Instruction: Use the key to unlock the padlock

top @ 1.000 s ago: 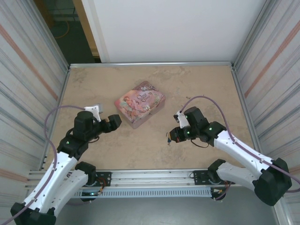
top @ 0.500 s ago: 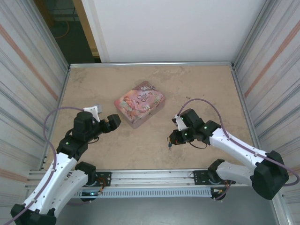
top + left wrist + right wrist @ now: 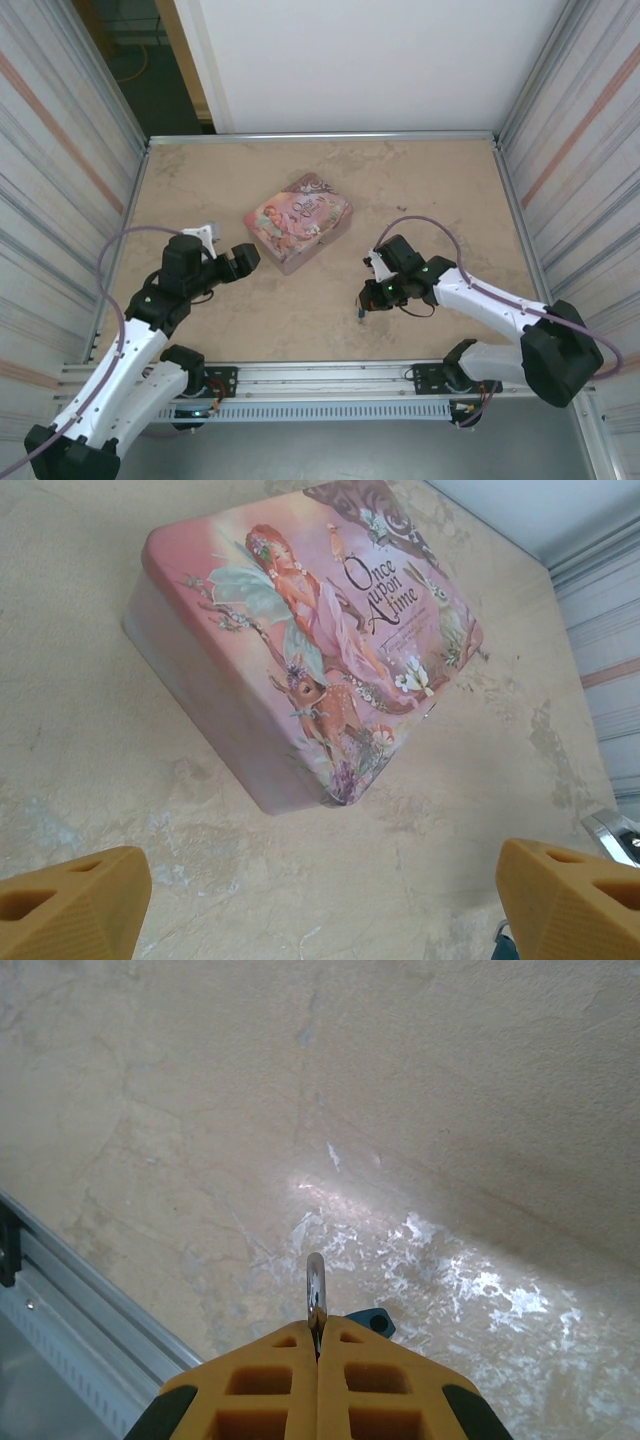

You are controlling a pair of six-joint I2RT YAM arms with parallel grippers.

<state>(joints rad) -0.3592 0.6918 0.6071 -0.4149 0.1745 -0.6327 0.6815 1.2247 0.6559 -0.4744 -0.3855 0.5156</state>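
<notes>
Padlock (image 3: 372, 1321) metal shows right at the tips of the right claw (image 3: 318, 1338): a thin silvery shackle (image 3: 315, 1290) pokes straight out from the seam between the two yellow fingers (image 3: 260, 1380), and a corner of the blue body peeks out just beside that seam, on the right of it. The right claw is clenched, its fingers pressed together with no gap, grasping the padlock. How much of the body lies inside the grip cannot be told from the wrist view. From above, a small blue speck (image 3: 360, 313) sits directly under the nose of this claw (image 3: 368, 298), low over the beige table (image 3: 430, 180). Ahead of the fingertips lies bare, scuffed table surface, and off to the claw's lower left runs a metal rail (image 3: 60, 1290) at the table's edge. The left claw (image 3: 320, 905) is released, its two yellow fingertips (image 3: 70, 900) standing far apart at the bottom corners of its wrist view with nothing between them. Just ahead of it, slightly to its left, lies a pink illustrated tin (image 3: 300, 650), flat on the table and turned at an angle, its near corner pointing towards the gap between the fingers. The tin does not touch the left claw, and it is well apart from the right claw.
</notes>
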